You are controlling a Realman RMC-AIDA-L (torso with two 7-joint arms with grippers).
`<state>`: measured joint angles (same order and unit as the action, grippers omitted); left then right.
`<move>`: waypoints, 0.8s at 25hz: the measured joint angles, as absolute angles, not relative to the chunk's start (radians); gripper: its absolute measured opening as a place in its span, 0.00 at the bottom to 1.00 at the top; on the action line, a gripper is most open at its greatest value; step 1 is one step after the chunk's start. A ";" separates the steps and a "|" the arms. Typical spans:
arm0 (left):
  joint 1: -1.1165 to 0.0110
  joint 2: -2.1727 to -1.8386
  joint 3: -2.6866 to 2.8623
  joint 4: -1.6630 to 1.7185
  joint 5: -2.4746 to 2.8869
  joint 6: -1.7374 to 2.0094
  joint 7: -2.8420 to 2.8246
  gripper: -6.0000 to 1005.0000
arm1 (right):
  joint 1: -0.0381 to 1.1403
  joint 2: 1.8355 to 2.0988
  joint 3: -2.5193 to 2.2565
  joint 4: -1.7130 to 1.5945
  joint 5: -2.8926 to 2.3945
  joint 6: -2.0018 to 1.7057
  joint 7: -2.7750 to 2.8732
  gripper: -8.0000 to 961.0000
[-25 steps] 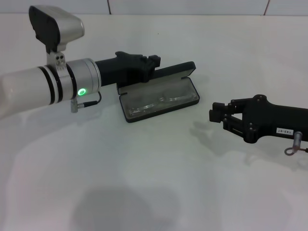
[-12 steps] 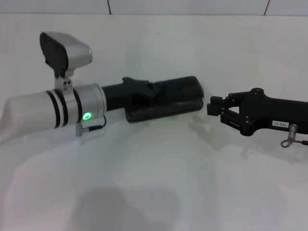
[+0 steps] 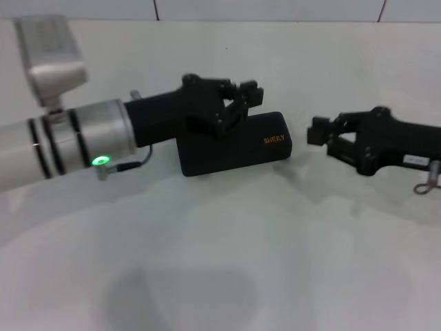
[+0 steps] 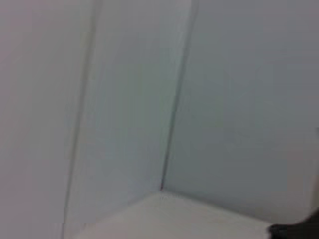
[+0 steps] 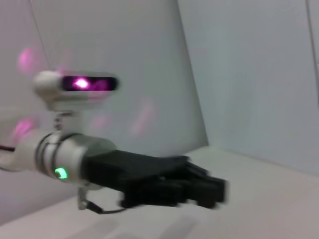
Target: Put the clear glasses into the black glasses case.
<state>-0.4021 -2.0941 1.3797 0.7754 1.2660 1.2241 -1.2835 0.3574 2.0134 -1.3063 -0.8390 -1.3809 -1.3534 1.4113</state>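
The black glasses case (image 3: 234,148) lies shut on the white table (image 3: 220,262), its orange lettering facing up. The clear glasses are hidden from view. My left gripper (image 3: 242,105) hovers well above the case's back edge, nearly shut with nothing between its fingers. The right wrist view shows that same left gripper (image 5: 202,191) from the side, blurred. My right gripper (image 3: 315,132) is to the right of the case, a short gap away from its end, nearly shut.
A tiled wall (image 3: 275,8) runs behind the table. The left arm's silver forearm (image 3: 62,141) with its camera block (image 3: 49,62) reaches in from the left. The left wrist view shows only wall and a table corner (image 4: 164,199).
The case lid has gone from open, with the glasses lying inside, to fully shut. My left gripper has lifted off the lid. My right gripper has drifted up and slightly away.
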 joint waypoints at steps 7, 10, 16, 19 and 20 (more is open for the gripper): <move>-0.286 -2.080 1.370 0.935 1.273 1.419 -1.219 0.22 | 0.365 1.985 -1.250 -0.824 -1.383 -1.495 1.331 0.27; -0.259 -2.080 1.323 0.949 1.277 1.546 -1.255 0.30 | 0.367 1.979 -1.249 -0.829 -1.391 -1.533 1.328 0.35; -0.239 -2.052 1.234 0.942 1.377 1.569 -1.261 0.53 | 0.410 2.004 -1.253 -0.840 -1.498 -1.569 1.344 0.47; -0.240 -2.040 1.197 0.929 1.457 1.582 -1.272 0.63 | 0.418 2.018 -1.262 -0.843 -1.528 -1.541 1.310 0.53; -0.239 -2.039 1.192 0.928 1.474 1.588 -1.272 0.66 | 0.418 2.019 -1.267 -0.843 -1.528 -1.536 1.293 0.54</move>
